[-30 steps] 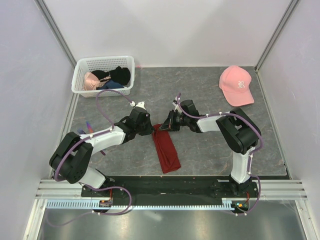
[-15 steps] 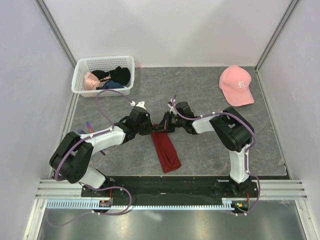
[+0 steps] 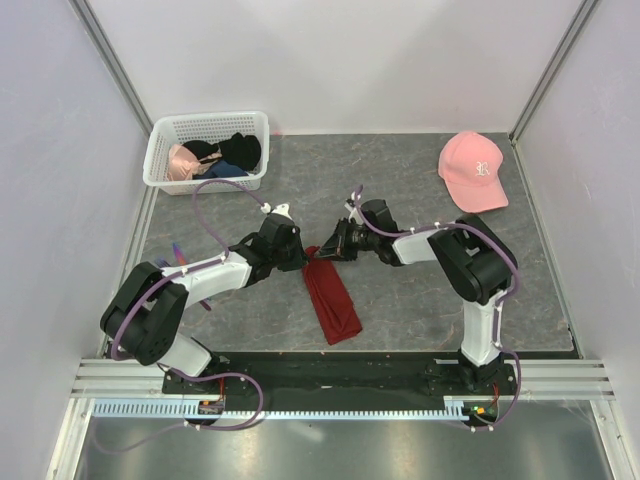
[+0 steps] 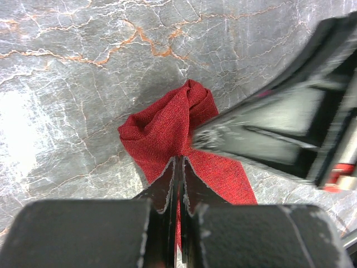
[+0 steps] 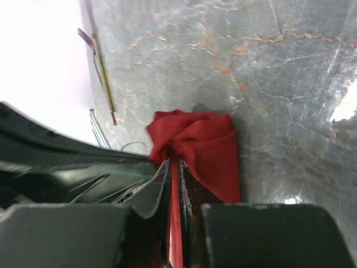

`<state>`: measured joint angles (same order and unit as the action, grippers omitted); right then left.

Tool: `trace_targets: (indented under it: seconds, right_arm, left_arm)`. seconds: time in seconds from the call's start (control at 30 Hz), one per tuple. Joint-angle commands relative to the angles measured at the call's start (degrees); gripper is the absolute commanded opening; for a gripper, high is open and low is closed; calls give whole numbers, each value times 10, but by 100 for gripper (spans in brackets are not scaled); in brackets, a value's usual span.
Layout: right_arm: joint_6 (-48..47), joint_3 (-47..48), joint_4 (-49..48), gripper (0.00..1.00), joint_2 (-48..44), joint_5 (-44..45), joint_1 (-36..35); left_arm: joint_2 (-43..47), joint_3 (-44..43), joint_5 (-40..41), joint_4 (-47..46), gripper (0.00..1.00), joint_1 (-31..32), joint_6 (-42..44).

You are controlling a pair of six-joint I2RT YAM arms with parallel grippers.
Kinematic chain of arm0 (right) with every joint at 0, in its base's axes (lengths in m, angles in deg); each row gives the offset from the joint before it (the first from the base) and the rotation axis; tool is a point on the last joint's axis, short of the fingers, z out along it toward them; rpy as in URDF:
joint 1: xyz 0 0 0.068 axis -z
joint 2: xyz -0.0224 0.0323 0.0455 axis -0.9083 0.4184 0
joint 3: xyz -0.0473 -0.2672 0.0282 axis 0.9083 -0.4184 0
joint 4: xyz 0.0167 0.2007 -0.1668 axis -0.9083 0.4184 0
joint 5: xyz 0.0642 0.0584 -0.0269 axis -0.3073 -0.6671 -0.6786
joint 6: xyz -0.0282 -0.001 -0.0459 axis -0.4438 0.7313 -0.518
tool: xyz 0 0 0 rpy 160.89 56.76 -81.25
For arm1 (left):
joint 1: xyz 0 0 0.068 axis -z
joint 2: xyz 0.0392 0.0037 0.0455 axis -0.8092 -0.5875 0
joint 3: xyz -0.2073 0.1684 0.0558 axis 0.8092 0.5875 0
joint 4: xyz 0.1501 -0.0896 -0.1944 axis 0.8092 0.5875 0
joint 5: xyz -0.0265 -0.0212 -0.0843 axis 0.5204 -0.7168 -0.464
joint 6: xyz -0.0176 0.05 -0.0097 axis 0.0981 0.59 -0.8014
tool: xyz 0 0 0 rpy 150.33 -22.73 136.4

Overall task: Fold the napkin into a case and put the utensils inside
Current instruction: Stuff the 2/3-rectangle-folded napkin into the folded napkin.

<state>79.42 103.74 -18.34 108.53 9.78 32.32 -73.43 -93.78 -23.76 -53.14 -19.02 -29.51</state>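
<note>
Legible marks, top view: one entry. Pink cap [image 3: 473, 170] lies on the bench [image 3: 400, 165], well to the right of the white basket [image 3: 200, 184]. Its front panel carries a single white embroidered letter, ornate, which reads as "R". Too small to confirm finer detail. Nothing else readable.

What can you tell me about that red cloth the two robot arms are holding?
The dark red cloth napkin is soft, woven fabric, folded into a narrow strip lying flat on the grey marbled table. Its far end is bunched and crumpled. There the left gripper and the right gripper each pinch a bit of the cloth between closed fingers. Nothing else touches it.
</note>
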Motion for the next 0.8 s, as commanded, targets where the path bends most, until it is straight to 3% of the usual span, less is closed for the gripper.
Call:
trace_targets:
  seconds: [0.0, 0.6, 0.7, 0.77]
  right_arm:
    - [-23, -17, 4, 15, -47, 4, 2]
    - [57, 1, -108, 11, 62, -6, -56]
    - [20, -9, -70, 12, 22, 3, -41]
    - [-20, -6, 4, 12, -18, 19, -29]
  left_arm:
    - [11, 3, 5, -7, 2, 0, -3]
    - [-9, 10, -12, -27, 2, 0, -18]
    - [-6, 10, -11, -28, 2, 0, -15]
    - [1, 13, -11, -26, 2, 0, -15]
